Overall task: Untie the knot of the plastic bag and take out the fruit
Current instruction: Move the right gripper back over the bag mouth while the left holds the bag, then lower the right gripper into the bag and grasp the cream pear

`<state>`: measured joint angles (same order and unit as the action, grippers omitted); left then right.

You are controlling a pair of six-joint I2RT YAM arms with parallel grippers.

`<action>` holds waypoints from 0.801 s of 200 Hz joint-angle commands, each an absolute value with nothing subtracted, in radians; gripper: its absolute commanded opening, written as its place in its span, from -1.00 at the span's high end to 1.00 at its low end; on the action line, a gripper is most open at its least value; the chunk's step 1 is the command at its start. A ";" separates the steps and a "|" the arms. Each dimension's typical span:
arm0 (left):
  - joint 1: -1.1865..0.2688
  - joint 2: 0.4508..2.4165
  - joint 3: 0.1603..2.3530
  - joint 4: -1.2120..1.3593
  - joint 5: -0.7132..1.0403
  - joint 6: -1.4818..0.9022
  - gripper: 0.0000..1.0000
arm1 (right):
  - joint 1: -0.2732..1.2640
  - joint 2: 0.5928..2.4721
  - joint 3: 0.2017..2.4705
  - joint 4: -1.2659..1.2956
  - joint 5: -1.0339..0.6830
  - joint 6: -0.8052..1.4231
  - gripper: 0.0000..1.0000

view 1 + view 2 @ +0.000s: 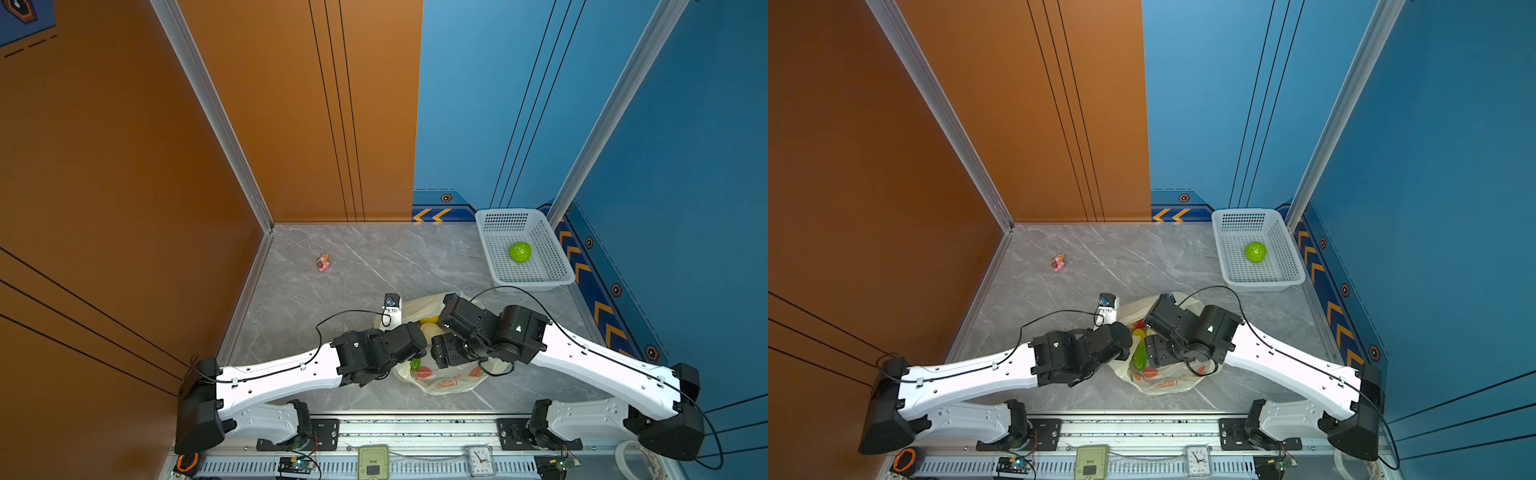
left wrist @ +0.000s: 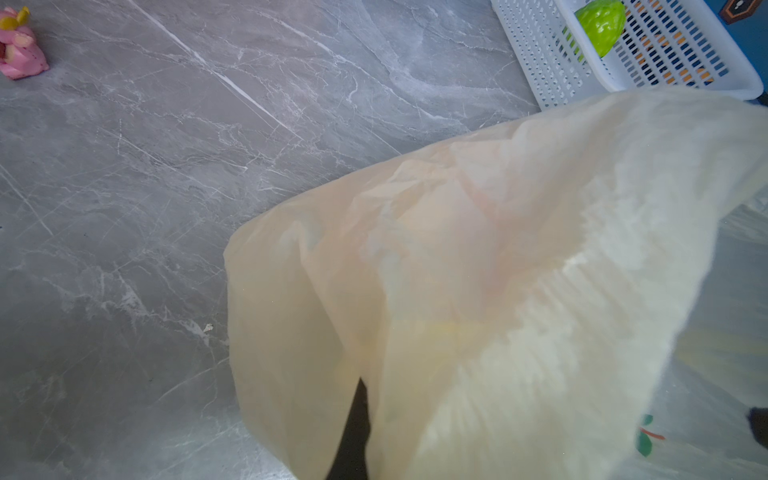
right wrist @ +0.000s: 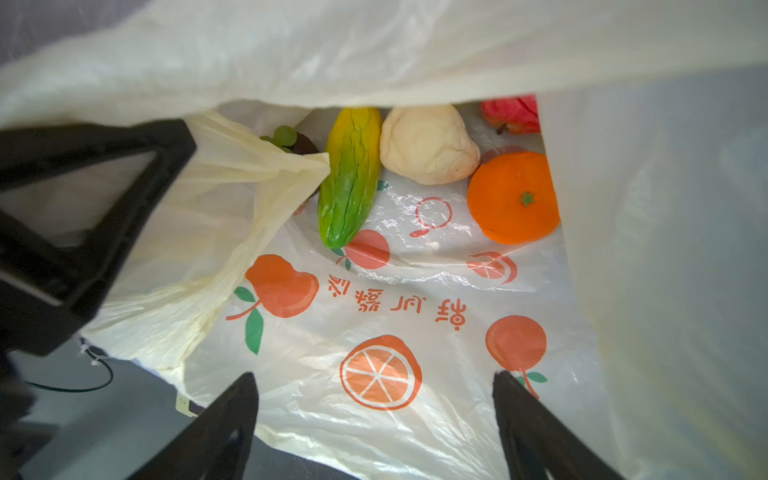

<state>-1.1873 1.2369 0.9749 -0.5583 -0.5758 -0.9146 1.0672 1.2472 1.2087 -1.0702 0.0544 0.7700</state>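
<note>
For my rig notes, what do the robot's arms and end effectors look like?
The left arm and right arm have white link shells, black joint housings and a thin black cable clipped along each. The left end effector and right end effector are black with tapered fingers.

plastic bag front-centre; fruit inside it; basket back-right, holding one piece; figurine back-left

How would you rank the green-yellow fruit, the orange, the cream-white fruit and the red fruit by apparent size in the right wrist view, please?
1. green-yellow fruit, the longest.
2. orange and cream-white fruit: alike, unranked.
3. red fruit: smallest showing, partly hidden by the plastic bag.
</note>
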 commanded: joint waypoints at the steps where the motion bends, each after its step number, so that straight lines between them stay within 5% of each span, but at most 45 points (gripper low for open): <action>1: -1.177 1.223 1.014 -0.581 -0.595 -0.933 1.00 | 1.071 1.235 1.152 -1.030 0.080 0.732 -0.73; 160: -1.164 1.279 1.057 -0.580 -0.523 -0.927 1.00 | 0.980 1.381 0.948 -0.687 -0.001 0.736 -0.64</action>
<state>-1.1572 1.2640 1.0477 -0.5682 -0.5484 -0.9325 1.0183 1.3636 0.9684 -0.7910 -0.0067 0.6975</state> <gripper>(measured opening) 0.045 0.819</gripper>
